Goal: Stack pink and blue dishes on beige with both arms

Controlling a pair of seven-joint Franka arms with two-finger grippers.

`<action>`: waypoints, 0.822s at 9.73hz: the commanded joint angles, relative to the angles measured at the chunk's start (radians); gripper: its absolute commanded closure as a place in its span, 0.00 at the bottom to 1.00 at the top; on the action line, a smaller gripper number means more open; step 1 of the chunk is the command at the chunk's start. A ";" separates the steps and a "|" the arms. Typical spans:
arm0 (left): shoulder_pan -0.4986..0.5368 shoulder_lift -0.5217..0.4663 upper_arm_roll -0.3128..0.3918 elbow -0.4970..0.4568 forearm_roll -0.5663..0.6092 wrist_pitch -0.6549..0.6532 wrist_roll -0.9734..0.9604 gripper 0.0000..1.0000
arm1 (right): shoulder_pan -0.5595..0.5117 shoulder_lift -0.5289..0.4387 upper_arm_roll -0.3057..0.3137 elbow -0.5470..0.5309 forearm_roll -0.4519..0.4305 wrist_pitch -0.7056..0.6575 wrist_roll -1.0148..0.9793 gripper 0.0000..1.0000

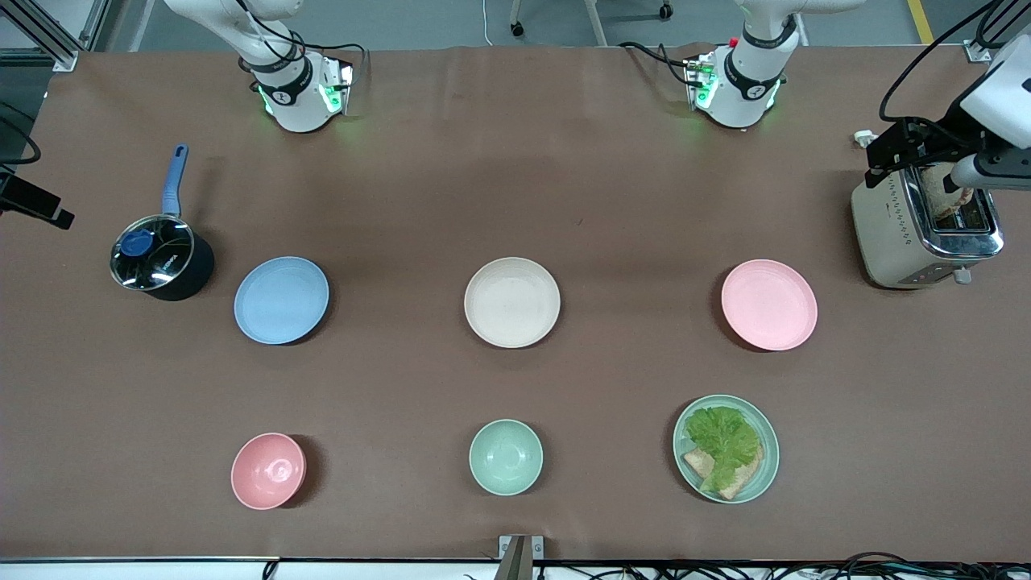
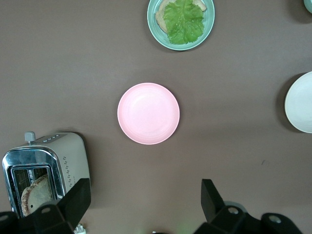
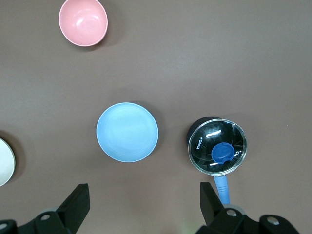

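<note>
The beige plate (image 1: 511, 302) lies mid-table. The blue plate (image 1: 281, 300) lies level with it toward the right arm's end, and the pink plate (image 1: 768, 304) toward the left arm's end. All three are bare and apart from each other. My left gripper (image 2: 145, 190) hangs high over the table, open and holding nothing, looking down on the pink plate (image 2: 148, 113). My right gripper (image 3: 144, 191) hangs just as high, open and holding nothing, looking down on the blue plate (image 3: 127, 132). An edge of the beige plate (image 2: 301, 102) (image 3: 4, 163) shows in both wrist views.
A lidded black saucepan (image 1: 161, 258) with a blue handle stands beside the blue plate. A steel toaster (image 1: 922, 229) with bread in it stands beside the pink plate. Nearer the front camera are a pink bowl (image 1: 268, 470), a mint-green bowl (image 1: 506, 457) and a green plate with lettuce (image 1: 726, 448).
</note>
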 commanded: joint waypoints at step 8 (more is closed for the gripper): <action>0.154 0.163 0.005 -0.312 0.038 0.457 -0.003 0.00 | -0.001 -0.026 0.000 -0.026 0.006 0.002 0.002 0.00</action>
